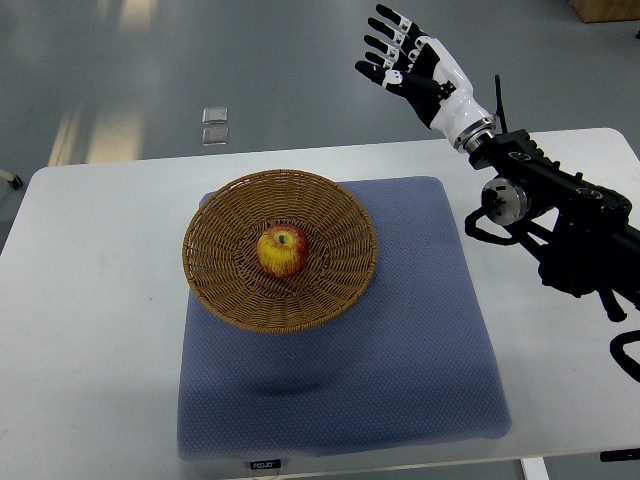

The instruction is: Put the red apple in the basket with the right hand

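Note:
A red and yellow apple lies in the middle of a round woven wicker basket. The basket stands on a blue-grey mat on the white table. My right hand is raised beyond the table's far edge, up and to the right of the basket, well apart from it. Its fingers are spread and it holds nothing. Its black arm comes in from the right edge. My left arm is out of view.
The white table spreads around the mat on the left and right. Two small clear squares lie on the grey floor beyond the table's far edge.

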You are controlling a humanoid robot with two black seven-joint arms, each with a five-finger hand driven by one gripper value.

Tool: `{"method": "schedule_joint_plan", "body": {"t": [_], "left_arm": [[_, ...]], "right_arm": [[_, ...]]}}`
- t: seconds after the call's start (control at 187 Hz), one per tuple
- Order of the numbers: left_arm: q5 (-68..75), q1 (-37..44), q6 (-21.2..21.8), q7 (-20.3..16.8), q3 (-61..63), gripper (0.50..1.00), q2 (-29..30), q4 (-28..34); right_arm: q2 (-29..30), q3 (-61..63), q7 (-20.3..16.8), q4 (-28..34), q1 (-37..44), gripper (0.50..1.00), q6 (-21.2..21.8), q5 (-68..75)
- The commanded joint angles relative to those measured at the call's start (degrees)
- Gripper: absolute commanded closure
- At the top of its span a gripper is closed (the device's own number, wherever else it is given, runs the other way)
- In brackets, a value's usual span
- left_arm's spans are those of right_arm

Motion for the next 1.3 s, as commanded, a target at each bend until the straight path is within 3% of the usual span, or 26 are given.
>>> {"method": "schedule_joint_plan", "body": {"t": [0.0,0.198,0.279,0.595,1.296], "left_arm": [[0.02,-0.01,0.00,0.00,0.00,0.500,0.00,-0.07],[-0.07,-0.01,0.00,0.00,0.00,0.500,0.00,0.01],[-0.07,-0.01,0.00,0.00,0.00,0.500,0.00,0.01],[-0.07,-0.01,0.00,0.00,0.00,0.500,0.00,0.01],[-0.07,-0.01,0.00,0.00,0.00,0.500,0.00,0.01]], "right_arm": [[0.04,0.60,-1.53,-0.44,-1.04,0.587,-0.11,4.39],[0.30,0.16,-9.27,-3.08,-2.63,0.587,0.59,9.07],[0.65,0.25,-10.51,-3.17,-4.12,0.585,1.03,10.39],[1.62,0.69,-10.60,-4.57,-6.23,0.585,5.16,12.23],[3.03,0.95,-9.54,-8.61,-7.29,0.576,4.46,16.36]]}}
